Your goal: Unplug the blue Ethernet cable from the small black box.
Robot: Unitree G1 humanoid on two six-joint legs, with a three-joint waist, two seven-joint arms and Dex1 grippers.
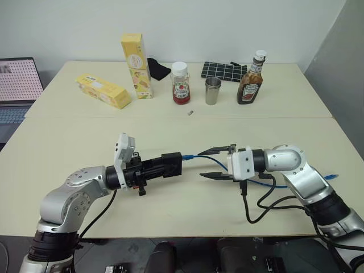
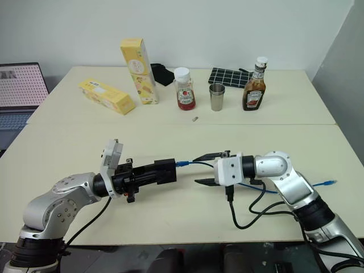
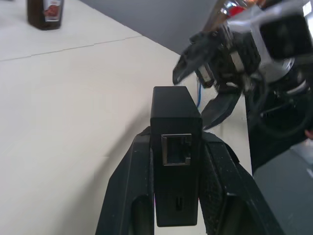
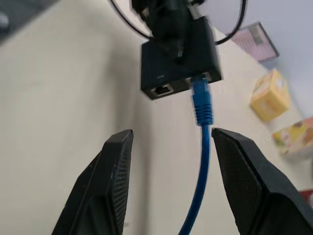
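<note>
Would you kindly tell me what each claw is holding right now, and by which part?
The left claw clamps the small black box by its two sides. The right claw holds nothing; the blue Ethernet cable runs between its open fingers.

Probably an office: pale tables (image 1: 170,136), laptop (image 1: 17,91).

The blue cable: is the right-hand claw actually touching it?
Apart. In the right wrist view the blue cable runs between the open fingers of the right gripper, with bare table showing on both sides.
</note>
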